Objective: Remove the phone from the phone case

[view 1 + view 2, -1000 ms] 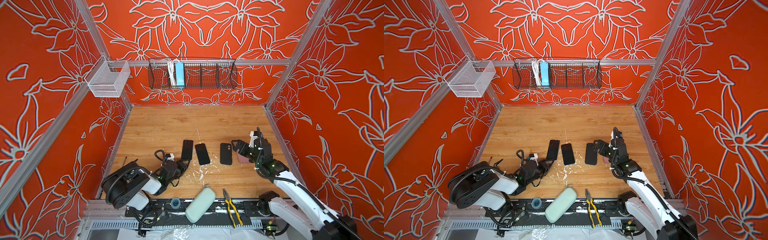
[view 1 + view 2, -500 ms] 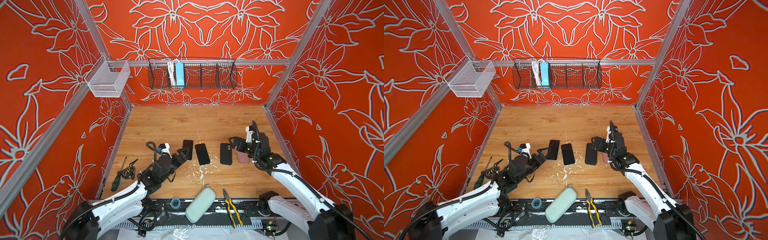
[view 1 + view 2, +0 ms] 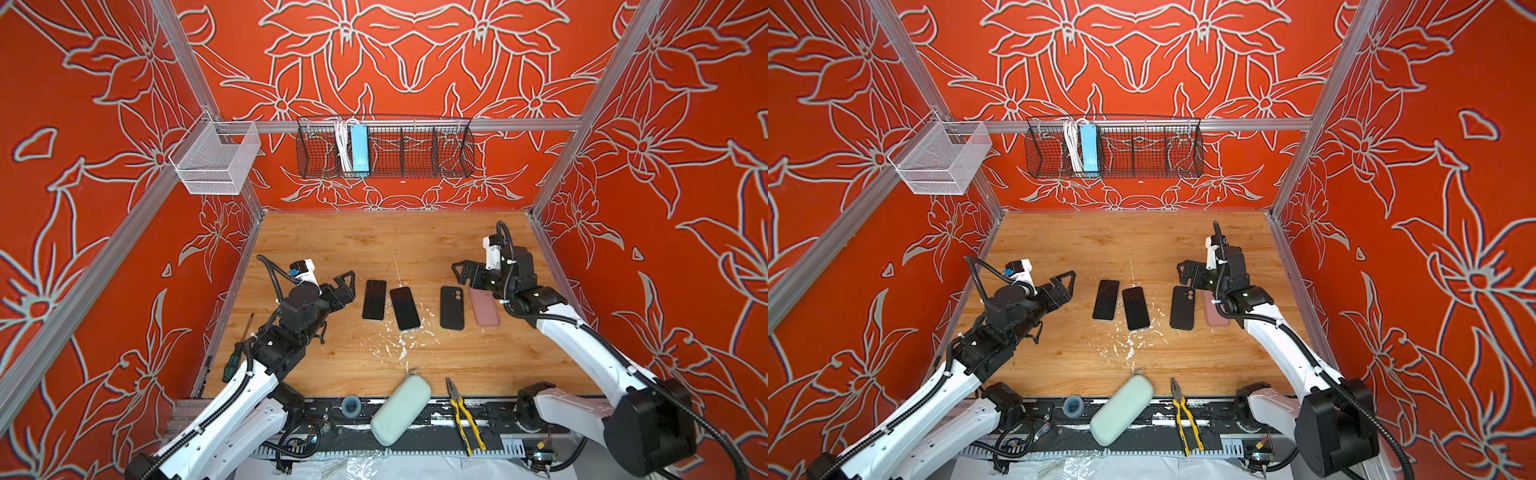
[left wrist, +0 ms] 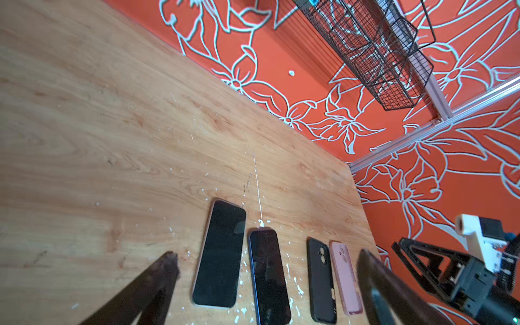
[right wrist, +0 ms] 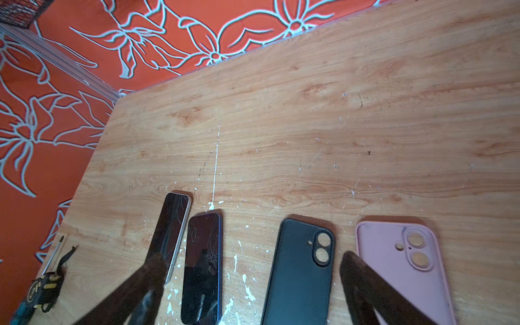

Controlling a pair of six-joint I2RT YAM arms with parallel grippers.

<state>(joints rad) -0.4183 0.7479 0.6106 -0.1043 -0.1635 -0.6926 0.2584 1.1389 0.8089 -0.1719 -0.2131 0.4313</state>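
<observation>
Phones and cases lie in one row across the lower middle of both top views, flat on the wooden desk (image 3: 374, 249). From frame left to frame right come a pale-rimmed phone (image 3: 374, 299), a blue-rimmed phone (image 3: 405, 307), a black phone case (image 3: 452, 307) and a pink phone case (image 3: 484, 309). Both phones lie screen up, close side by side, out of any case; the right wrist view shows reflections across both screens. In that view wood shows through the camera cut-outs of both cases.

The left hand (image 3: 348, 286) is spread wide and holds nothing. It hovers just to the frame left of the pale-rimmed phone, apart from it. The right hand (image 3: 459, 274) is also spread wide and empty, hanging over the upper ends of the two cases, with its arm covering part of the pink one.

A screwdriver (image 3: 237, 353) lies at the desk's left edge.
</observation>
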